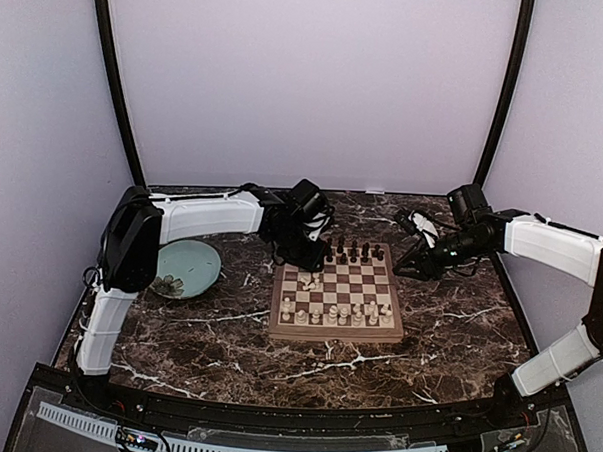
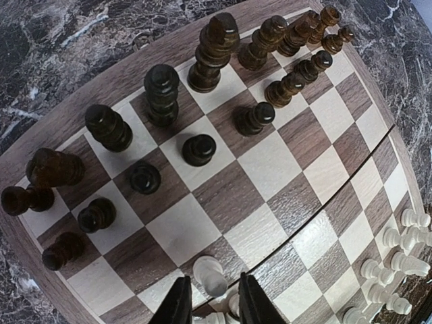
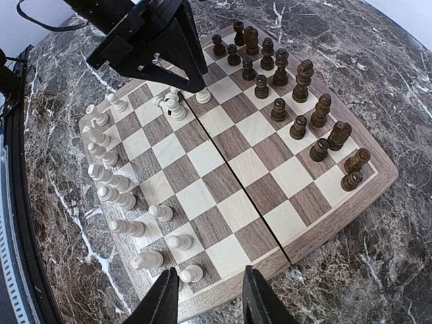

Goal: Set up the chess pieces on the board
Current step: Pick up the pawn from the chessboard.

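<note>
Currently left claw (image 2: 214,291) part-closed among loose white pieces (image 2: 209,273) on board (image 3: 229,175); I cannot tell if it grips one; right claw (image 3: 206,291) half open, empty, beside board's right edge; dark pieces (image 1: 352,253) fill far rows; board mid-desk (image 1: 457,333).

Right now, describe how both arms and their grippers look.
Both arms are alike: the left arm and right arm have smooth white shells on the links, bulky black housings at the joints, and a thin black cable along the upper link. The left gripper and right gripper are matte black with two flat, tapering fingers. No markings are readable.
</note>
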Controlling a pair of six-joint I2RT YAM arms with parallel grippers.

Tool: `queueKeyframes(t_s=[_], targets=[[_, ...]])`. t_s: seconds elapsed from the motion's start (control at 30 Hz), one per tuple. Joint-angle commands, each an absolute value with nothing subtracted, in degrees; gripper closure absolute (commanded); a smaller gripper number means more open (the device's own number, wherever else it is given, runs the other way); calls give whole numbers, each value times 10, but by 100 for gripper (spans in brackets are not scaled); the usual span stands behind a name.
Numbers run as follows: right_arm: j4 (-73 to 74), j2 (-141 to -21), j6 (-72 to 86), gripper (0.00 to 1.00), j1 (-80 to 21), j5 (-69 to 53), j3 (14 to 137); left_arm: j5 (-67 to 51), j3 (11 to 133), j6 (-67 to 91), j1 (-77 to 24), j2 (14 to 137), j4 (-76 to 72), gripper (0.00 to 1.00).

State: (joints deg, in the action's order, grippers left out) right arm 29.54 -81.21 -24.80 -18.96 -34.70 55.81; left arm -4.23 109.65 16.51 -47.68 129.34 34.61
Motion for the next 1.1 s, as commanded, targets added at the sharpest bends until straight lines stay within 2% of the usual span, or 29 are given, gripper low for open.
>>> queueKeyframes(t_s=[0.0, 0.47, 0.7, 1.07], targets=[[285, -804, -252, 65, -186, -347, 552, -62, 1116, 172, -476, 1293, 355, 74], [287, -803, -252, 65, -186, -345, 553, -54, 1144, 167, -475, 1327, 363, 79], [286, -804, -251, 65, -186, -345, 552, -49, 1152, 165, -476, 1329, 374, 88], [286, -805, -252, 65, -187, -345, 553, -33, 1151, 149, -493, 1264, 384, 91]])
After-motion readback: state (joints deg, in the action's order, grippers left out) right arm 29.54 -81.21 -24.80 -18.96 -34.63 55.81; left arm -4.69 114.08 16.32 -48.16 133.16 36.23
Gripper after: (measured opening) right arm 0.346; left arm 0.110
